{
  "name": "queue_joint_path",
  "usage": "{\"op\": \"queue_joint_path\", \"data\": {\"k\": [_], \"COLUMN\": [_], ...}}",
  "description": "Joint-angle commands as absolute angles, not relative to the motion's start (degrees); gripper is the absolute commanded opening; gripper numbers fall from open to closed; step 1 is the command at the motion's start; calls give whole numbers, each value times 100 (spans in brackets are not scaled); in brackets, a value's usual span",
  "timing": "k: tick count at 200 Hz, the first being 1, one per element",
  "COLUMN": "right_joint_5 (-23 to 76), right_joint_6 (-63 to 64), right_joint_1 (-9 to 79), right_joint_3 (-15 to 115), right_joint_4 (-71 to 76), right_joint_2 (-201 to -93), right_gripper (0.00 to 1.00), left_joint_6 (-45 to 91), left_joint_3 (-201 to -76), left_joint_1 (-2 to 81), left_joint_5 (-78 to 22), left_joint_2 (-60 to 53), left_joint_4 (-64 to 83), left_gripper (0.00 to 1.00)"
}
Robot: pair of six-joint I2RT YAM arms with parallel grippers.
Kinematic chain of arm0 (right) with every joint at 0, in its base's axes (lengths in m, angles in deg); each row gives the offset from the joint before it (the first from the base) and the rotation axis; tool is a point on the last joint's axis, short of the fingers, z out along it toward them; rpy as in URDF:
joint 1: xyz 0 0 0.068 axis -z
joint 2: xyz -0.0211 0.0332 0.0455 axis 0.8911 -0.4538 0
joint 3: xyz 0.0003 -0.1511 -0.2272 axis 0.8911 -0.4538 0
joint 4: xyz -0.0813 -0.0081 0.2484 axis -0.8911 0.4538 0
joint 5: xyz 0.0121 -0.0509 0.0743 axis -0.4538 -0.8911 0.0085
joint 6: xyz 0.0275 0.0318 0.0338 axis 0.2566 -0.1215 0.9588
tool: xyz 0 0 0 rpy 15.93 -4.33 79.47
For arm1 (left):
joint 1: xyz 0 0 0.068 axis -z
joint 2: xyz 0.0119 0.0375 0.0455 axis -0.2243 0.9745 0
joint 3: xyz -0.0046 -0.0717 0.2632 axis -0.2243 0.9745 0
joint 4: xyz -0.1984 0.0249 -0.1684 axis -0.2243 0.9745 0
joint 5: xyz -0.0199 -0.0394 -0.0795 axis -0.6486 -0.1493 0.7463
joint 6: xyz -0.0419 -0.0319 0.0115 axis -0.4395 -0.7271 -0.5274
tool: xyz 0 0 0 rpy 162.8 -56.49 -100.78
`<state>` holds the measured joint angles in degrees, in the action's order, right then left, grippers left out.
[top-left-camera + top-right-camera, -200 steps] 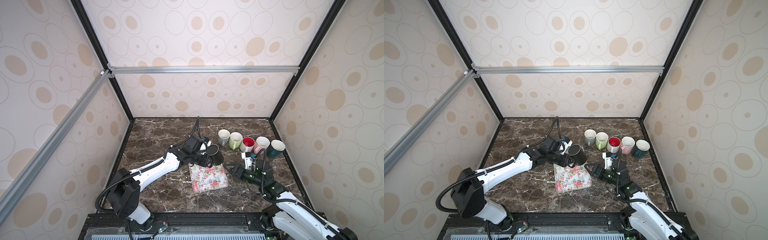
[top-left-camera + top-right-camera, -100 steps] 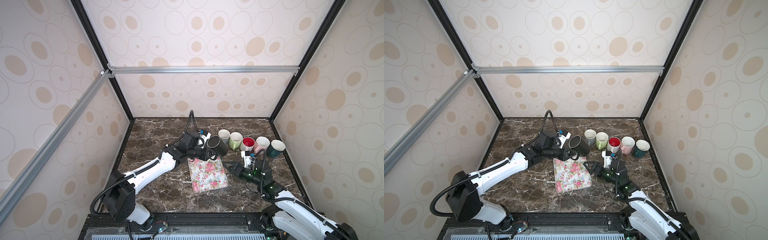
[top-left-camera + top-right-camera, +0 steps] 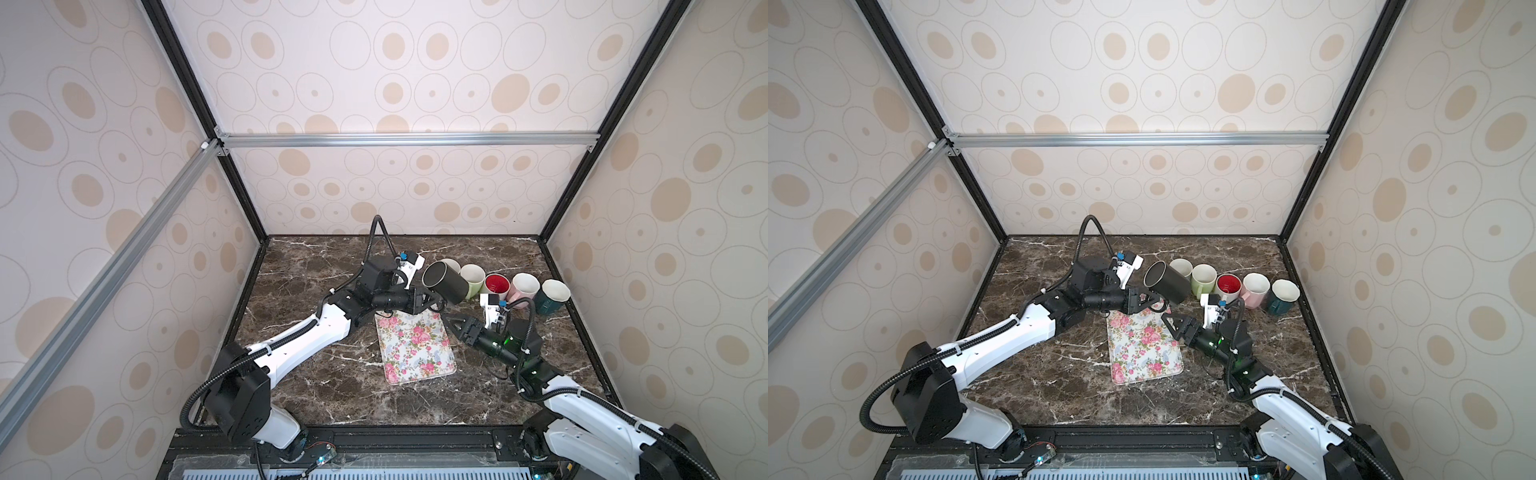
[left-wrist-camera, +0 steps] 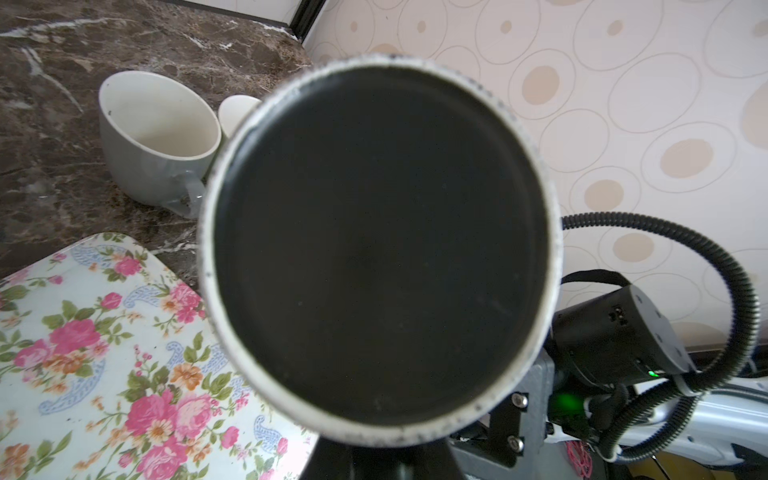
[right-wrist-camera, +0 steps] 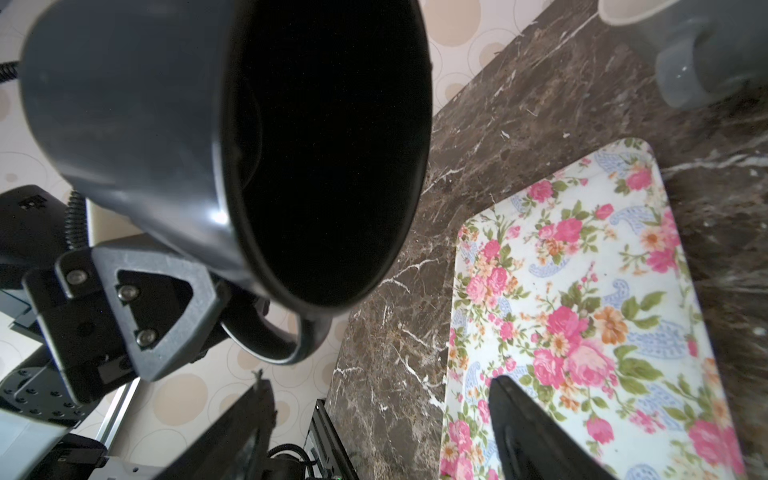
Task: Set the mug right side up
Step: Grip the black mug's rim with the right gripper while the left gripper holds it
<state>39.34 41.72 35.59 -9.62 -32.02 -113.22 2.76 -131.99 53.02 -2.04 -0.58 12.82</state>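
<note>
I see the left gripper (image 3: pixel 434 302) holding the black mug (image 3: pixel 446 282) in the air by its handle, above the far edge of the floral tray (image 3: pixel 413 347). In the right wrist view its fingers (image 5: pixel 160 307) are pressed on the handle loop of the mug (image 5: pixel 232 137). The mug is tilted on its side, not yet upright: its flat bottom faces the left wrist camera (image 4: pixel 380 249) and its dark opening faces toward the right arm. The right gripper (image 3: pixel 451 323) hovers just beside the right edge of the tray, high over the marble table (image 3: pixel 316 266), and its fingers (image 5: pixel 536 432) are spread apart with nothing between them. Behind the mug, a row of upright mugs stands on the table: a grey mug (image 4: pixel 156 137), a light green mug (image 3: pixel 473 280), a mug with red inside (image 3: pixel 496 286), a pink mug (image 3: pixel 524 289) and a dark green mug (image 3: pixel 550 297).
</note>
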Motion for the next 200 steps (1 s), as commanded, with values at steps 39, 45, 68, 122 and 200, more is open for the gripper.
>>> {"op": "queue_joint_path", "data": {"k": [39,45,68,122,200], "right_joint_5": [3914,3954,4093,4268,4504], "right_joint_6": [4246,4233,4202,4239,4109], "right_joint_1": [3506,3504,3498,3497,3497], "right_joint_3": [-733,-674,-485,-331,-259], "right_joint_4": [-4314,-4315,-4380,-4807,-5124], "right_joint_2": [-11576,-11613,-11774,-11978,-11957], "right_gripper": [75,75,74,50,47], "left_joint_6": [-22,-16,-107,-210,-388], "left_joint_3": [-13034,-13010,-12908,-12726,-12273], "left_joint_1": [5258,5258,5255,5248,5086], "left_joint_5": [414,428,597,955,1400], "left_joint_2": [-503,-510,-519,-480,-422], "left_joint_4": [77,63,-167,-638,-908], "left_gripper": [0,0,0,0,0]}}
